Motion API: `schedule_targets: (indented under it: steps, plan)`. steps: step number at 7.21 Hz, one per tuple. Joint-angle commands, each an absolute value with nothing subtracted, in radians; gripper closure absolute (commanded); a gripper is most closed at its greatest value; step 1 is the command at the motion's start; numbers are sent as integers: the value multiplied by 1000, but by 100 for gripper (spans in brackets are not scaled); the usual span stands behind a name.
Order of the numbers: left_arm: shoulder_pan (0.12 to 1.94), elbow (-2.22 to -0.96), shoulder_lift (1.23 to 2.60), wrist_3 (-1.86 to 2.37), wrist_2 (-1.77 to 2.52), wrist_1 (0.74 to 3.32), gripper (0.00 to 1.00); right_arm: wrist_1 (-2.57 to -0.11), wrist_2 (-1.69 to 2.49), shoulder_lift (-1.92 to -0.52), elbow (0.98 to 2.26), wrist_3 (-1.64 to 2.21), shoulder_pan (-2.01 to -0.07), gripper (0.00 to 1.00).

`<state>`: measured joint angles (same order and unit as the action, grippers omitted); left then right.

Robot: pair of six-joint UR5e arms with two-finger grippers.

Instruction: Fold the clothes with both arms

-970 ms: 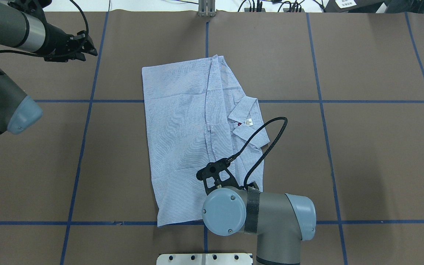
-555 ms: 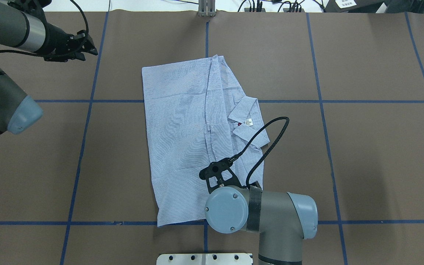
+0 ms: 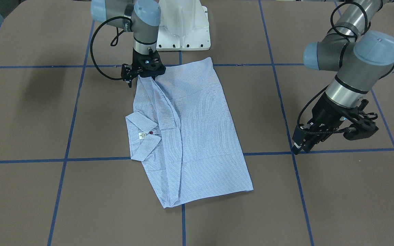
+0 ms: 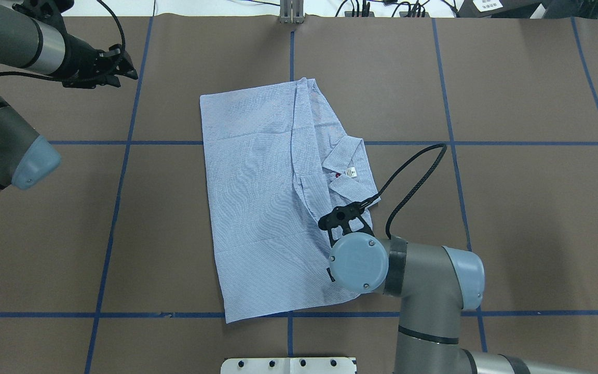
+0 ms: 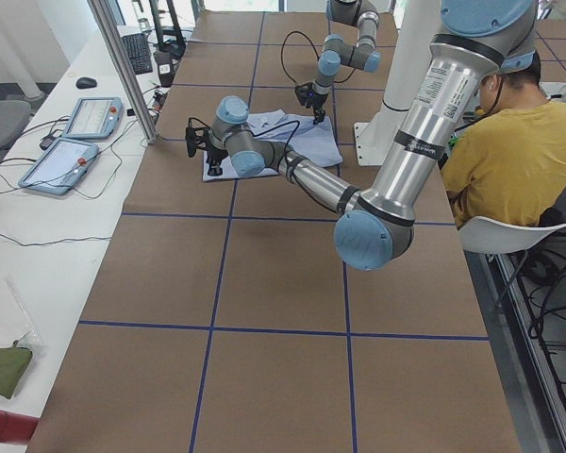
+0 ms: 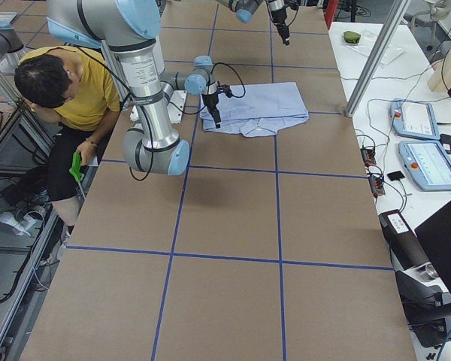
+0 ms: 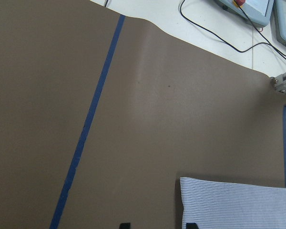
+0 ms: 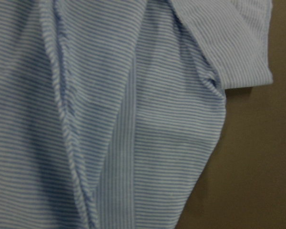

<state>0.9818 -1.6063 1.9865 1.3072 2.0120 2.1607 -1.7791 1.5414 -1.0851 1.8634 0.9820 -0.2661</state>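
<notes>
Right gripper (image 3: 141, 76) shifting toward shirt's (image 4: 262, 208) collar side since earlier, jaws wide open. Left gripper (image 3: 301, 147) hovering well apart from shirt; jaw gap unclear.

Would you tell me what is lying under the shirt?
Around the shirt only the brown table cover with blue tape lines shows. Anything directly beneath it is hidden by the fabric.

Brown table (image 4: 527, 223) gridded with blue tape lines (image 4: 454, 143).
</notes>
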Motion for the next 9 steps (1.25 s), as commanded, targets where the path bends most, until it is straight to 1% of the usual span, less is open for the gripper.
schedule_targets:
  steps: [1,3,5,7,8,9]
  plan:
    - [982,-1605,1986,1305,2011,2163,51,-1779,1551,-1161,1931,976,-302,0]
    - [982,-1603,1987,1307,2011,2163,51,-1779,1543,-1210,1956,991,-305,0]
    - [982,-1603,1982,1307,2010,2163,50,-1781,1542,-1207,1982,1011,-307,0]
    - [983,-1609,1985,1312,2011,2161,50,-1779,1542,-1140,1971,1035,-336,0]
    - [988,-1632,1977,1307,2020,2161,50,-1779,1542,-1082,1933,1023,-375,0]
    - [991,-1640,1974,1307,2020,2158,50,-1776,1542,-1016,1868,1022,-403,0]
